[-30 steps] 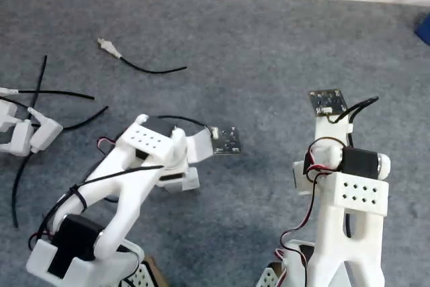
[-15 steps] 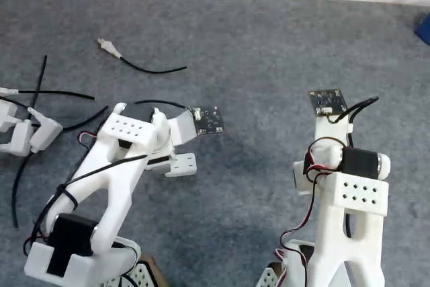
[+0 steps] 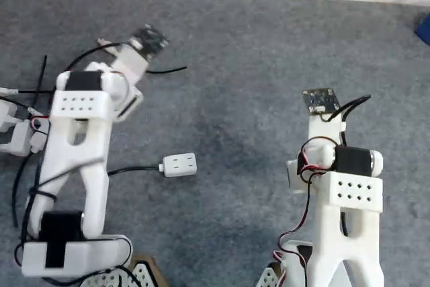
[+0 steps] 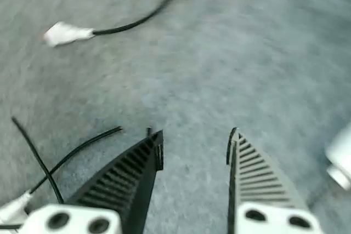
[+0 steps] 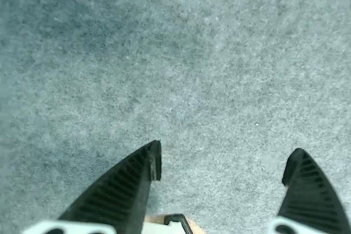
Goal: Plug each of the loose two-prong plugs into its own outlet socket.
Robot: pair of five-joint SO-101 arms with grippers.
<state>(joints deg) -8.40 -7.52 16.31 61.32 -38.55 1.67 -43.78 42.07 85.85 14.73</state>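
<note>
A white two-prong plug (image 4: 64,33) on a black cord lies on the grey carpet ahead of my left gripper (image 4: 194,135). That gripper is open with nothing between its fingers. In the high view the left arm (image 3: 84,109) stands at the far left, over that plug (image 3: 105,46). A white outlet socket (image 3: 179,164) on a black cord lies on the carpet in the middle, apart from both arms. My right gripper (image 5: 226,150) is open above bare carpet, and the right arm (image 3: 339,186) stands at the right.
More white plugs and sockets (image 3: 20,136) with tangled black cords (image 3: 40,92) lie at the left edge. A black cord (image 4: 66,160) runs beside the left fingers. A blue object (image 3: 424,28) sits at the far right edge.
The left arm has swung from the middle of the carpet up to the far left, leaving the outlet socket uncovered where it lay. The right arm has barely shifted.
</note>
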